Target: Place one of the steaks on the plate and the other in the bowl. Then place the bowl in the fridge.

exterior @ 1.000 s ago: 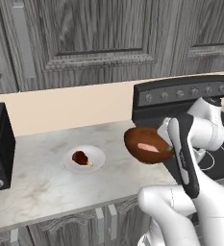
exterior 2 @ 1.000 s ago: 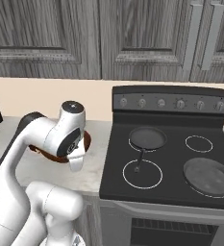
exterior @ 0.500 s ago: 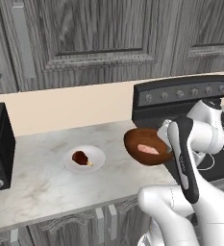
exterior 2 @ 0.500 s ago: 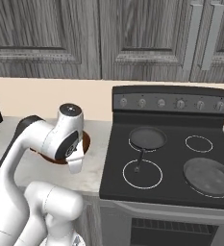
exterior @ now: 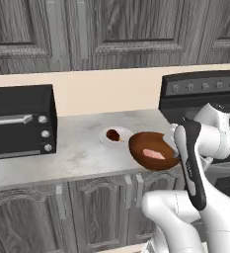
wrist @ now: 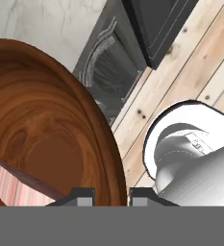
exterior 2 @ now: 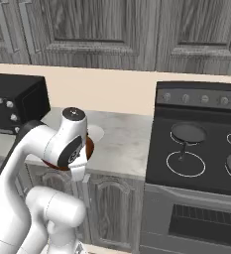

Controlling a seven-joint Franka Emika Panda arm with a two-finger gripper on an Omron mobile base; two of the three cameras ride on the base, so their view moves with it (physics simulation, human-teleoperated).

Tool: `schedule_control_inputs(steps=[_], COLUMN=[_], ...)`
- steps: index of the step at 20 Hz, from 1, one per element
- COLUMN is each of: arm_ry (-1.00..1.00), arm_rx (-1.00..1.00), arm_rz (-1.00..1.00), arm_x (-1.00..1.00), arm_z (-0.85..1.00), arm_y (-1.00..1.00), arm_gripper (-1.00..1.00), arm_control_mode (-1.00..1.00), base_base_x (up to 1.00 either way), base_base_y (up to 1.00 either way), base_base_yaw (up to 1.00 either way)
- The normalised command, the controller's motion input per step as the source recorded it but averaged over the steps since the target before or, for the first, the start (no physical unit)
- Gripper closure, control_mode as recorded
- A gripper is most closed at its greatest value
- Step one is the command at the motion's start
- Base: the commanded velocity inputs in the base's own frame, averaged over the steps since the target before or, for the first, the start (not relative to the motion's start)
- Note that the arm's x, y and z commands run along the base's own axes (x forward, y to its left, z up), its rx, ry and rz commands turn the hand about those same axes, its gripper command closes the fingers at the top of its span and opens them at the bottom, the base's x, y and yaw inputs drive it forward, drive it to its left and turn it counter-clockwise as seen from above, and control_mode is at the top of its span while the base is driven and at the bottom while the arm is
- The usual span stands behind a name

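Observation:
My gripper (wrist: pixel 111 194) is shut on the rim of the reddish-brown bowl (exterior: pixel 151 148) and holds it off the counter, near the front edge. A flat pale pink steak (exterior: pixel 154 154) lies inside the bowl (wrist: pixel 41 120), with a corner of this steak (wrist: pixel 7 185) at the lower left of the hand view. The dark brown chicken drumstick (exterior: pixel 112 134) rests on the white plate (exterior: pixel 122 140) just behind and left of the bowl. My forearm hides most of the bowl (exterior 2: pixel 89 147) in the right base view. The fridge is out of view.
A black toaster oven (exterior: pixel 18 126) stands at the left of the marble counter (exterior: pixel 77 153). The black stove (exterior 2: pixel 201 144) with its burners lies to the right. Dark wood-grain cabinets (exterior: pixel 126 29) hang above. Below the bowl are cabinet doors and a wooden floor (wrist: pixel 205 62).
The whole picture has shifted, so the base has driven left: the toaster oven has come into fuller view. The bowl stays in my shut gripper and now sits closer to the plate.

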Motion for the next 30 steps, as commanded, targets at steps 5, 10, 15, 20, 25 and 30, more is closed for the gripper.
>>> schedule_control_inputs(steps=[5,10,15,20,25,30], arm_ry=[0.00,0.00,0.00,0.00,0.00,0.00], arm_rx=[0.00,0.00,0.00,0.00,0.00,0.00], arm_rz=[0.00,0.00,0.00,0.00,0.00,0.00], arm_x=[0.00,0.00,0.00,0.00,0.00,0.00], arm_z=[0.00,0.00,0.00,0.00,0.00,0.00], arm_y=[0.00,0.00,0.00,0.00,0.00,0.00], arm_gripper=[1.00,1.00,1.00,1.00,1.00,1.00], arm_control_mode=[1.00,1.00,1.00,1.00,1.00,1.00], base_base_x=[-0.29,-0.09,-0.32,-0.43,-0.49,0.08], base_base_y=[0.86,0.32,0.29,0.48,1.00,1.00], base_base_yaw=[0.84,1.00,0.98,0.88,0.34,-0.17])
